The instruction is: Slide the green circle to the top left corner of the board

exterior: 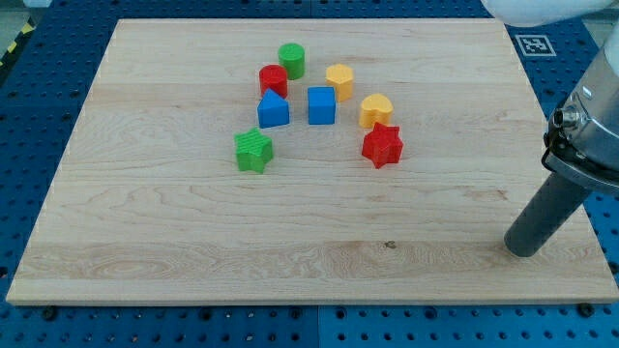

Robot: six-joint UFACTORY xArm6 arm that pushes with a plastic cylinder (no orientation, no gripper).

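Camera view: the green circle (292, 60) sits far on the worktop (145, 232), left of centre, touching the red cylinder (273, 80) at its near left. Nearer lie a blue block (273, 110), blue cube (322, 105), two yellow blocks (339, 82) (375, 110), a red star (382, 146) and a green star (253, 151). My tip (523, 250) rests near right, well apart from all blocks. No pincer shows, so its state cannot be told.

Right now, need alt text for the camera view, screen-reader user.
My tip rests near the wooden board's bottom right corner, far from the green circle at the top of a block cluster. Around it: red circle, two blue blocks, two yellow blocks, red star, green star.
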